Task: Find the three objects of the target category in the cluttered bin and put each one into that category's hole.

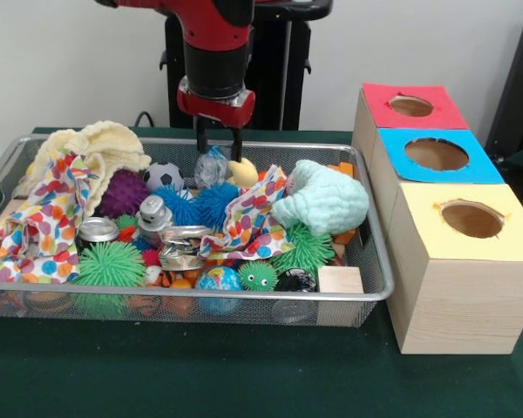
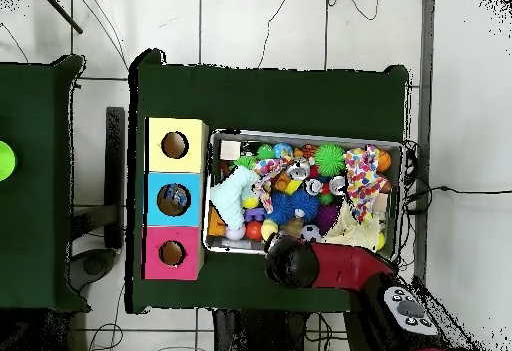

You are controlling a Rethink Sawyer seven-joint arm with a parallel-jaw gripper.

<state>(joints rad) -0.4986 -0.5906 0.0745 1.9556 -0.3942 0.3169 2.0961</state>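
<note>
Near edge of the table (image 1: 244, 383): bare green cloth in front; nothing of the task lies here.
Front wall of the bin (image 1: 192, 300): a wooden block (image 1: 340, 280), a globe ball (image 1: 219, 280) and green spiky balls (image 1: 112, 264) crowd the mesh; a lift from further back can snag or drag this clutter.
Middle of the bin: crushed silver cans (image 1: 181, 248) glint much like clear plastic, so a mistaken pick is a real risk. The spotted cloth (image 1: 248, 222) and the pale green knitted piece (image 1: 324, 198) may hide other targets.
Far side of the bin: one see-through bottle piece (image 1: 212, 165) sits between the jaws, beside a yellow toy (image 1: 242, 172).
Gripper (image 1: 218, 155): jaws apart, straddling the bottle piece, not visibly clamped. Thin wrinkly walls may buckle or slip out on closing, or the yellow toy may get pinched as well.
Blue-topped box hole (image 1: 437, 154): right of the bin, between the red-topped hole (image 1: 410, 105) and the yellow-topped hole (image 1: 472, 219); a small drift drops the piece into a neighbour. From overhead, something already shows inside it.
</note>
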